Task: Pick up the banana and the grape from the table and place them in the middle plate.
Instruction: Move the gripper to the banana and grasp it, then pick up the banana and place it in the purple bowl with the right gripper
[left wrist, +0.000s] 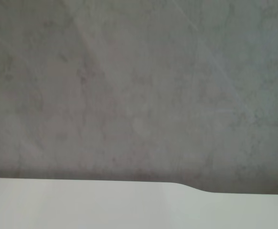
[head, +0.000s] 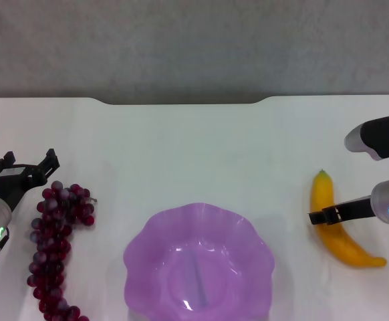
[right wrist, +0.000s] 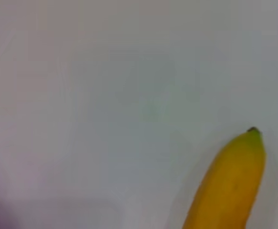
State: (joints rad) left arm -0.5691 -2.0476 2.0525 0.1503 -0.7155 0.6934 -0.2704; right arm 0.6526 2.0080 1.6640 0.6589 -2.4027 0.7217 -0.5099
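Observation:
The yellow banana [head: 341, 234] lies on the white table [head: 194, 154] at the right, its green tip pointing away from me; the tip end also fills a corner of the right wrist view [right wrist: 229, 186]. My right gripper [head: 328, 215] reaches in from the right and lies across the banana's middle. On the left lies the long bunch of dark red grape [head: 54, 247]. My left gripper [head: 26, 166] is open just beyond the far end of the bunch, with nothing between its fingers. The purple scalloped middle plate [head: 148, 247] sits at the front centre with nothing in it.
The table's far edge has a notch [head: 181, 101] in its middle, with a grey wall behind. The left wrist view shows only that wall and the table's edge [left wrist: 187, 188].

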